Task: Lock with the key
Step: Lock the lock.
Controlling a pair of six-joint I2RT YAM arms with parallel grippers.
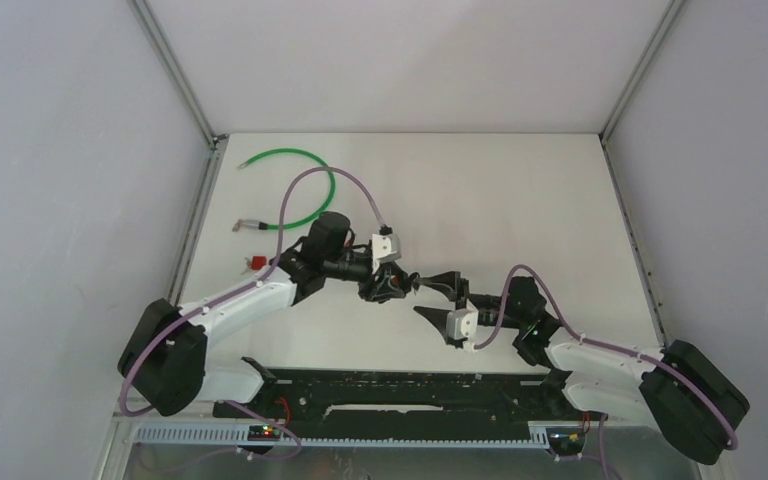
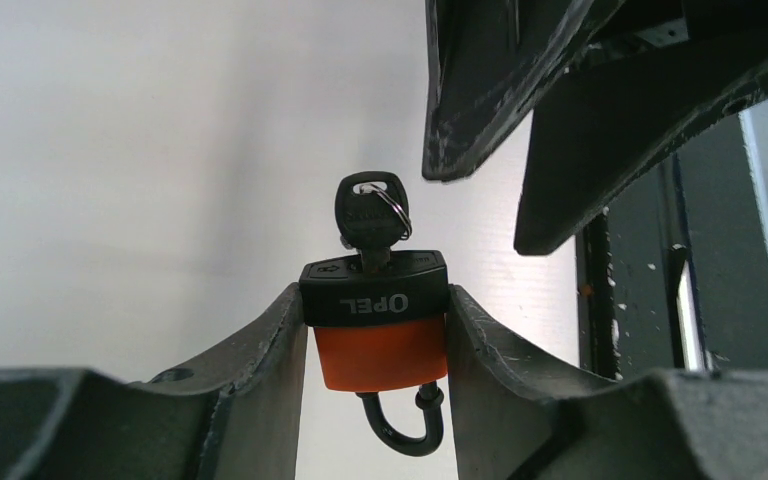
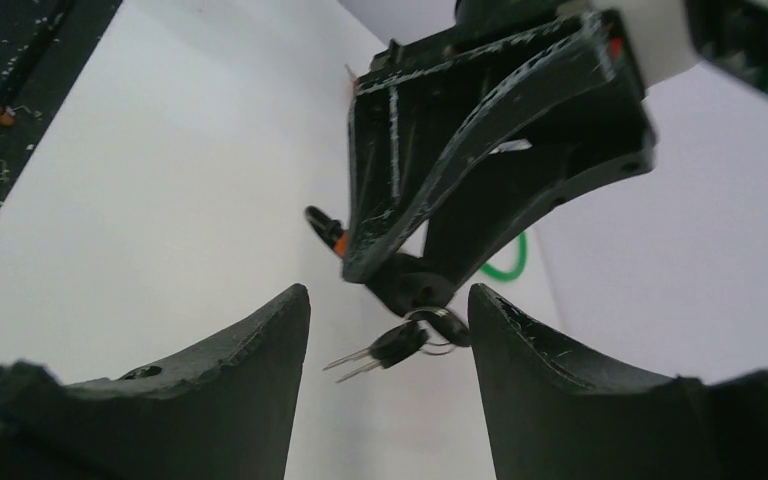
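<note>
Your left gripper (image 2: 375, 296) reaches right, clamped on orange padlock (image 2: 380, 345), key (image 2: 368, 215) inserted, right gripper (image 3: 388, 292) facing it, jaws apart, empty.

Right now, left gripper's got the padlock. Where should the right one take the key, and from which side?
Pinch the key by its black head, across the flat faces. It stands out of the padlock's black end, opposite the shackle and clear of the left gripper, so the open right gripper should come in from that end, probably avoiding the ring.
</note>
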